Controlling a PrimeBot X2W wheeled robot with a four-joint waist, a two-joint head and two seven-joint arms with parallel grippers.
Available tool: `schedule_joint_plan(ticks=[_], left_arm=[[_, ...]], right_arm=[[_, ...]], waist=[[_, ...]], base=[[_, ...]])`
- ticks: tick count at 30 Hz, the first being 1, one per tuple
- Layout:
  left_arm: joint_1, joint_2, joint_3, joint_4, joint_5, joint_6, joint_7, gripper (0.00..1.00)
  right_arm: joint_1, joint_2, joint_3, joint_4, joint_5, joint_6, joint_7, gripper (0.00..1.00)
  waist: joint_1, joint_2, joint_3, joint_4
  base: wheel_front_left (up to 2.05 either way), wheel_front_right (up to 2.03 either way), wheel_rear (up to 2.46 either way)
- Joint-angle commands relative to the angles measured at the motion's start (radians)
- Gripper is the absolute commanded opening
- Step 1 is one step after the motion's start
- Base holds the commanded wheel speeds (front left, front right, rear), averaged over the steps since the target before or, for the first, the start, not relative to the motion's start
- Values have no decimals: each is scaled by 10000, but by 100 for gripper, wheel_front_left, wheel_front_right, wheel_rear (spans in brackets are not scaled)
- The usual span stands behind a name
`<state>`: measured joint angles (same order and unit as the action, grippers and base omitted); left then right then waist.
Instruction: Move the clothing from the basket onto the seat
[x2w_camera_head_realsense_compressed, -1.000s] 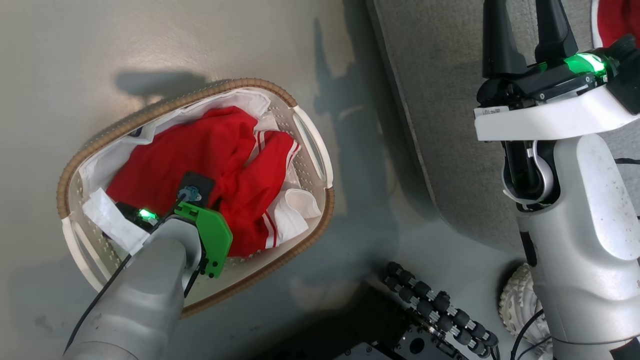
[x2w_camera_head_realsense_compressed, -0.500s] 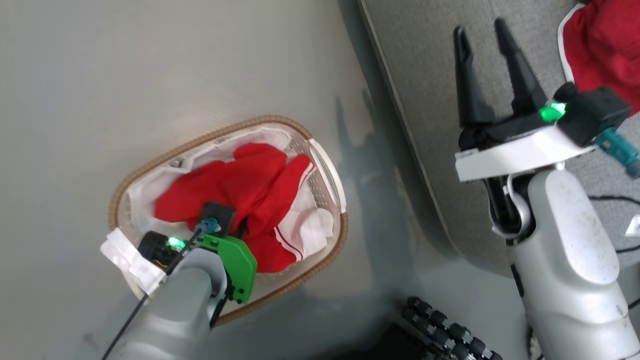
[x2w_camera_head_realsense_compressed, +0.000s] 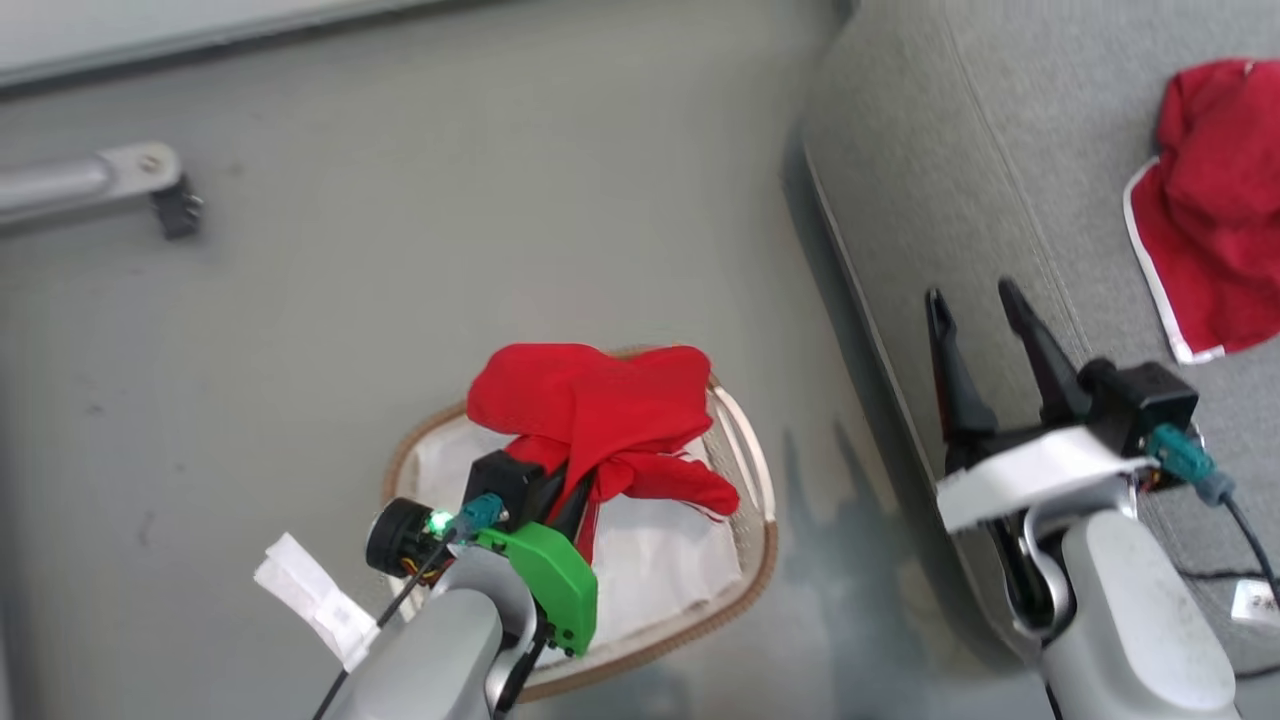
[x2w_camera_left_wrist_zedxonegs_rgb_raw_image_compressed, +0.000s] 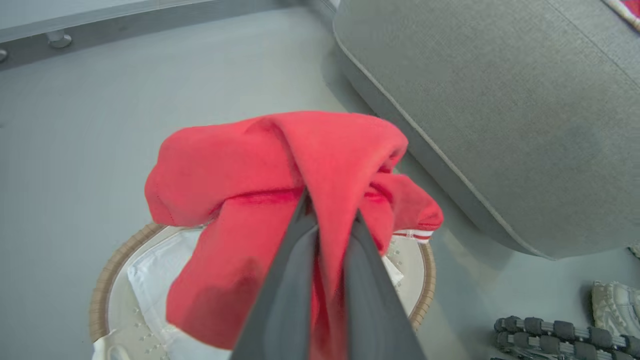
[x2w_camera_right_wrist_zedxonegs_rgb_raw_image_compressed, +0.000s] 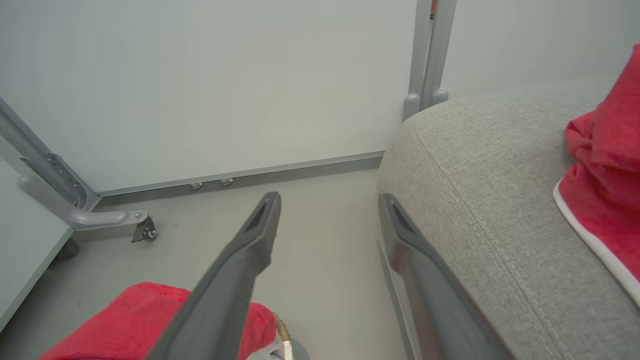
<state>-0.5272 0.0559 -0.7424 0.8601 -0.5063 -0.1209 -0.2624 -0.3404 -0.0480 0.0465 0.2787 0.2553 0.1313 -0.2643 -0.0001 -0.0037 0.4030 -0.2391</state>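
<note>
Left gripper (x2w_camera_left_wrist_zedxonegs_rgb_raw_image_compressed: 331, 210) tight on soft red clothing (x2w_camera_left_wrist_zedxonegs_rgb_raw_image_compressed: 260, 160) over oval basket (x2w_camera_left_wrist_zedxonegs_rgb_raw_image_compressed: 427, 280); right gripper (x2w_camera_right_wrist_zedxonegs_rgb_raw_image_compressed: 329, 200) agape.

No lettering, number, brand or sign can be read in any of the three views. The white paper tag (x2w_camera_head_realsense_compressed: 312, 600) at the lower left of the head view is too blurred for any print on it to be made out. The small white slip (x2w_camera_head_realsense_compressed: 1256, 600) at that view's lower right edge is too small to tell whether it carries writing.
</note>
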Motion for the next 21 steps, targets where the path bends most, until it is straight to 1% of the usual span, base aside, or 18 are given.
schedule_joint_plan(ticks=[1, 9, 16, 18, 21], left_arm=[[366, 32, 203, -390, 185, 56, -30, 0], [1506, 65, 1340, -2735, 1208, 24, -20, 0], [1940, 5, 2208, -4571, 1793, -13, -20, 0], [2043, -10, 2313, -4911, 1908, -27, -17, 0], [2119, -26, 2335, -5172, 2022, -35, -18, 0]], right_arm=[[397, -55, -69, 88, -125, -10, -1, 100], [1740, -57, -67, 391, -261, -10, -1, 100], [2459, -49, 349, 558, -246, -10, -1, 100], [2546, -83, 626, 599, -335, -10, -1, 100], [2416, -325, 1494, 460, -545, -10, -1, 100]], waist=[[1, 37, -1792, 1533], [1, 37, -3243, 2195], [1, 37, -3769, 2452], [1, 37, -3805, 2511], [1, 37, -3812, 2608]], base=[[0, 0, 0], [0, 0, 0], [0, 0, 0], [0, 0, 0], [0, 0, 0]])
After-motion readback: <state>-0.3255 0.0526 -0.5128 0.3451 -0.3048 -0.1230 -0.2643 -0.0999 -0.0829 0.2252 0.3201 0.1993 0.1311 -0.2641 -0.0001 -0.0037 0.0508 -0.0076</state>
